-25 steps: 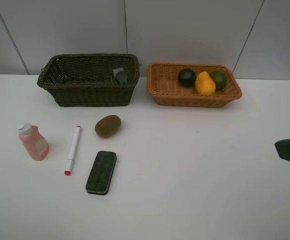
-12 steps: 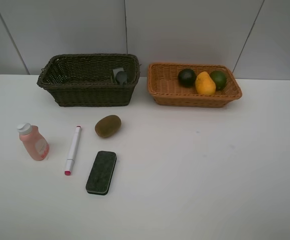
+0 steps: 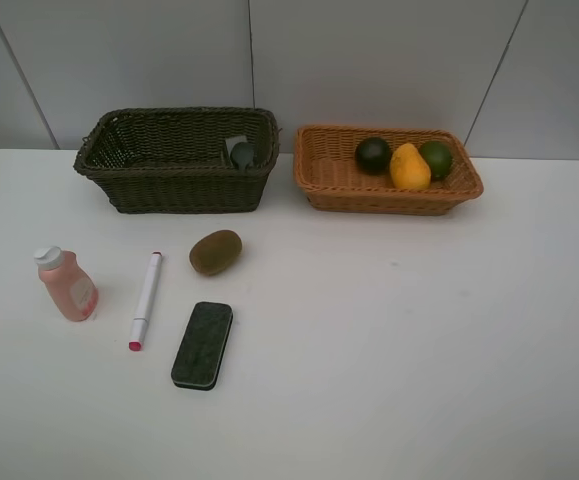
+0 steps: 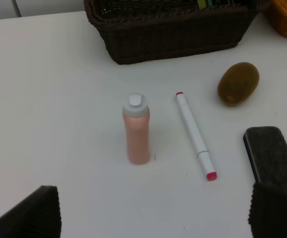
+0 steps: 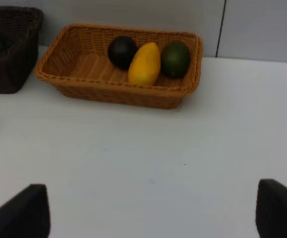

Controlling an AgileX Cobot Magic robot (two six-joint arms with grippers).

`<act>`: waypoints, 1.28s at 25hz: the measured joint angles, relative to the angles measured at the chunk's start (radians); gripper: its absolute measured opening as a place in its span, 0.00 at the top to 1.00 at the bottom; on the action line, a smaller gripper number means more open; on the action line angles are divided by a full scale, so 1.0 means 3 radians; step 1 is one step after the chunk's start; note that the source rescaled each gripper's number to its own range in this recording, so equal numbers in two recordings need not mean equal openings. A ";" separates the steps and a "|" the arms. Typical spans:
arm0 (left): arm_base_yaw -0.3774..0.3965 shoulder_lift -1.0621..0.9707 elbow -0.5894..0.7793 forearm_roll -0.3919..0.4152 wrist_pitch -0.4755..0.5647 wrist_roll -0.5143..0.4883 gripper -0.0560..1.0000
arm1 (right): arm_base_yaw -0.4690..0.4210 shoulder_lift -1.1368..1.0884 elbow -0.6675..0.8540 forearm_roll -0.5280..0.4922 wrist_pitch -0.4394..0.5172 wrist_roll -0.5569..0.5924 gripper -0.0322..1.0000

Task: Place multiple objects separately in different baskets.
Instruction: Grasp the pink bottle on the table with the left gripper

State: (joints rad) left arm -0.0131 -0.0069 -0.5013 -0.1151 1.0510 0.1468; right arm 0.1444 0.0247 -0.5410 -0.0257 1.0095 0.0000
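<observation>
The orange-tan basket (image 3: 321, 178) at the back right holds the dark mangosteen (image 3: 373, 154), the yellow mango (image 3: 409, 167) and the green lime (image 3: 436, 158). The dark basket (image 3: 174, 185) at the back left holds the dark grey bottle (image 3: 241, 153). On the table lie the brown kiwi (image 3: 215, 252), the white marker (image 3: 146, 299), the black eraser (image 3: 202, 344) and the upright pink bottle (image 3: 66, 284). Neither arm shows in the high view. My left gripper (image 4: 153, 210) is open and empty, short of the pink bottle (image 4: 136, 129). My right gripper (image 5: 150, 210) is open and empty, short of the tan basket (image 5: 74, 74).
The white table (image 3: 399, 340) ends at a grey panelled wall behind the baskets. The right half of the table in front of the tan basket is bare.
My right gripper, seen at the right edge one second ago, has drawn back out of the high view. The objects have not moved.
</observation>
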 joint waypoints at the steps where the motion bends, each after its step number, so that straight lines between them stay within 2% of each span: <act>1: 0.0000 0.0000 0.0000 0.0000 0.0000 0.0000 0.00 | 0.0000 -0.0053 0.0000 0.0030 0.0018 -0.0036 0.00; 9: 0.0000 0.0000 0.0000 0.0000 0.0000 0.0000 0.00 | -0.0027 -0.0092 0.0071 0.0153 0.0157 -0.0228 0.00; 32: 0.0000 0.0000 0.0000 0.0000 0.0000 0.0000 0.00 | -0.0027 -0.0092 0.0071 0.0178 0.0163 -0.0231 0.00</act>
State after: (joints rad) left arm -0.0131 -0.0069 -0.5013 -0.1151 1.0510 0.1468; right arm 0.1362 -0.0029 -0.5198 0.0277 1.0584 -0.0694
